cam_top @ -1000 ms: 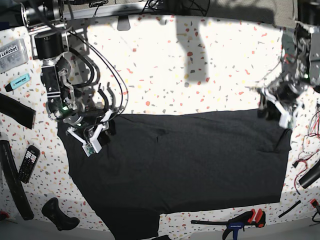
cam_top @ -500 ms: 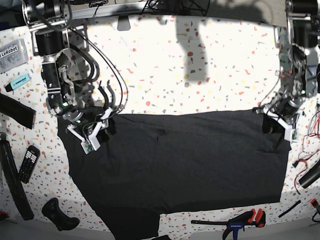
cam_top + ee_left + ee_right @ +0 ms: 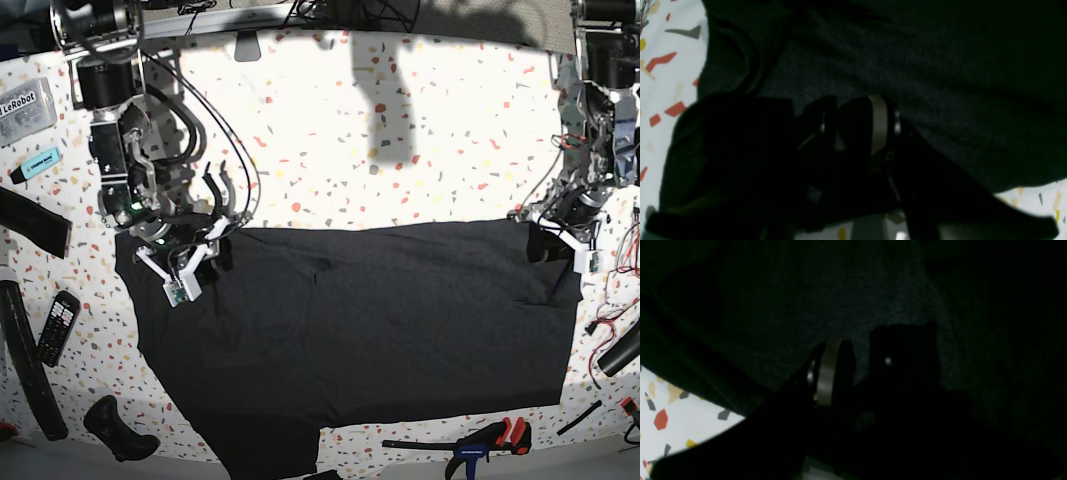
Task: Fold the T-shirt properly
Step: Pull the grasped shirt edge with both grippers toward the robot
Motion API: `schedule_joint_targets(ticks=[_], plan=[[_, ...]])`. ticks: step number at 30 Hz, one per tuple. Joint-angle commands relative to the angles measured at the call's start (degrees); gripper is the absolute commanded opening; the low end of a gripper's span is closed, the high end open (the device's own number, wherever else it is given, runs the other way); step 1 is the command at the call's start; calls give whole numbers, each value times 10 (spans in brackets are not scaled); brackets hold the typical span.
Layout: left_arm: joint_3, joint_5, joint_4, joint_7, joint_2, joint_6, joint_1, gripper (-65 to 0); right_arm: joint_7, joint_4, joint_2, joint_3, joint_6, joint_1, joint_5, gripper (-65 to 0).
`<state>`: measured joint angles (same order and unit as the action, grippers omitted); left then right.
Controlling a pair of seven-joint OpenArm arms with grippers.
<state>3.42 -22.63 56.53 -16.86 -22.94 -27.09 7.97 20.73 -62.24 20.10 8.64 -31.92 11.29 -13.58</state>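
T-shirt (image 3: 360, 320): spread flat on the table (image 3: 400, 130), under both my grippers.
Left gripper (image 3: 558, 232): jaws narrow, on its corner.
Right gripper (image 3: 190, 262): narrow, on the opposite corner.

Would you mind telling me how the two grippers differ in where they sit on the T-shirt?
The right gripper sits at the T-shirt's far corner on the base view's left; the left gripper sits at the far corner on that view's right. Both sit low on the dark fabric; whether either pinches it is too dark to tell.
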Motion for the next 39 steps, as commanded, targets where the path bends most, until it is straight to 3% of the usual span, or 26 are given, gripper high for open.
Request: schedule_joint_targets(ticks=[1,4,9,21,27,39], plan=[[-1,16,-2,-77,-4,-4,5,-496,43,4,-1,3,2,0,14,-488],[-1,15,-2,-140,-4,-13,26,-496,43,4,-3,3,3,3,15,-488],[-1,15,-3,-162,2,-15,39,-496,55,4,-3,3,7,4,17,-488],[-1,-2,-3,-146,12,-17,24,-495,44,4,-6,3,7,-6,16,-488],[-1,-44,3,-160,10,-17,-4,-495,96,3,-5,3,6,-10,16,-488],[-1,-48,123,-162,2,-16,-99,-495,97,-23,-2,-24,3,-74,14,-488]])
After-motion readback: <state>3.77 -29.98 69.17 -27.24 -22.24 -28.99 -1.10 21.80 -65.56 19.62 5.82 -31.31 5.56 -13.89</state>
